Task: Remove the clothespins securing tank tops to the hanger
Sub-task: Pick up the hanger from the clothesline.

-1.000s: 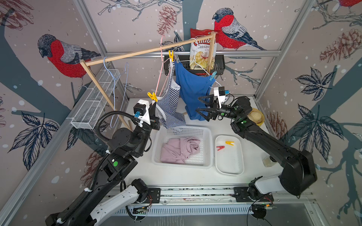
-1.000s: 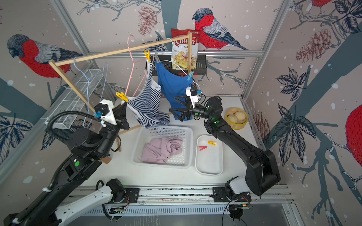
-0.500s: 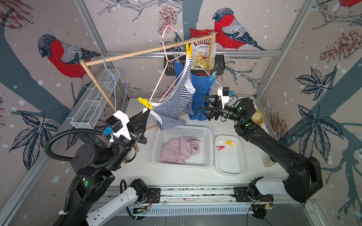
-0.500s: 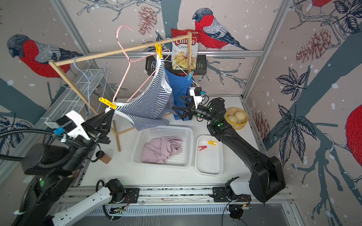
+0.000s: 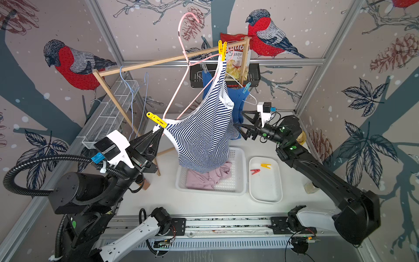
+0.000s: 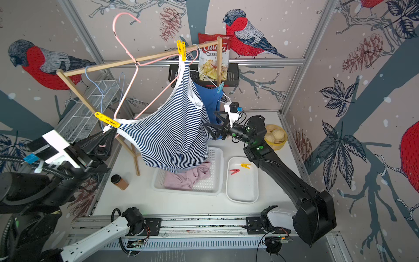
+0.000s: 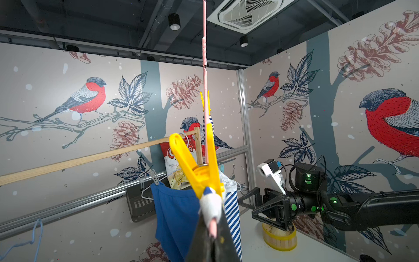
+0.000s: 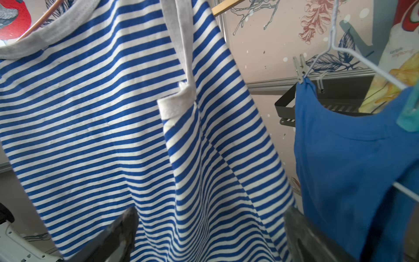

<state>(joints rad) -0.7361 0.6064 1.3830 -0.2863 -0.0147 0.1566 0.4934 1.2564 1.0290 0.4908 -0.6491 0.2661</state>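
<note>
striped tank top (image 5: 201,136) hangs stretched across a pink hanger (image 5: 181,74), whose hook stands off the wooden rail (image 5: 145,65) in both top views. upper yellow clothespin (image 5: 222,50) pins one strap to the hanger right at the rail, near its far post. lower yellow clothespin (image 5: 156,119) pins the other strap to the hanger's low corner, well below the rail's near end.

the left gripper (image 5: 158,133) is clamped tight on that low corner of the pink hanger, white strap trim wrapped in with it, just under the lower yellow clothespin (image 7: 197,167). the right gripper (image 5: 239,119) sits below the rail's far end with its jaws spread wide and nothing between them, just beside the striped cloth; whether it touches the cloth i cannot tell.

behind, under the rail's far end, the blue tank top (image 5: 235,102) hangs on a white wire hanger (image 8: 362,59), pinned by a teal clothespin (image 5: 246,88) and a grey clothespin (image 8: 299,67).

on the table beneath the rail, the mauve tank top (image 5: 208,177) lies in a white basket (image 5: 240,181). just beside it, a white tray (image 5: 265,195) holds a red clothespin (image 5: 255,171) and a loose yellow clothespin (image 5: 265,166).
</note>
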